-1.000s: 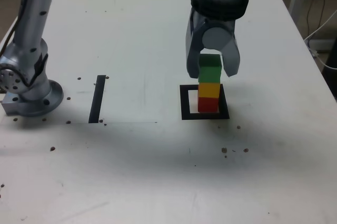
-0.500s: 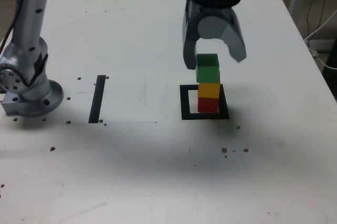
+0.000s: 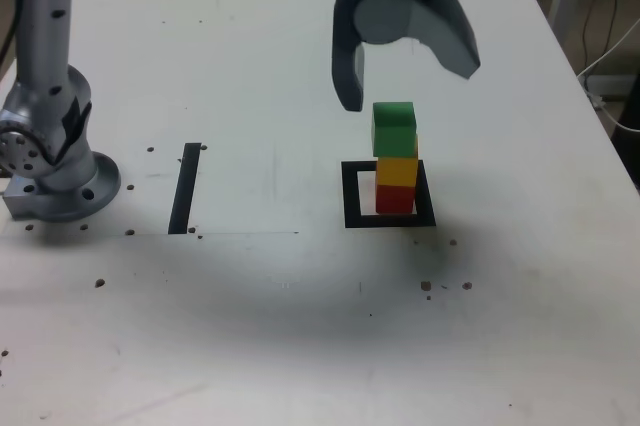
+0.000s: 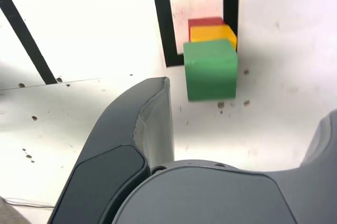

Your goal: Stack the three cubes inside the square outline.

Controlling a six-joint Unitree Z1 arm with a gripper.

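1. The red cube (image 3: 395,200) sits on the white desk (image 3: 250,326), in the part of the square outline (image 3: 352,196) toward the desk's right edge in the exterior view.
2. On it rests the yellow cube (image 3: 397,172), and the green cube (image 3: 394,136) tops the stack, set slightly toward the exterior view's left, so a sliver of yellow shows beside it.
3. The gripper (image 3: 409,86) has its jaws spread wide, wider than a cube, holding nothing. It hangs above the stack, clear of the green cube.
4. The black strip (image 3: 184,191) lies apart from the outline, on the exterior view's left.
5. Farther that way, near the desk's left edge, stands a round grey base (image 3: 65,191).
6. Pale and dark cables (image 3: 608,111) hang beyond the desk's right edge.
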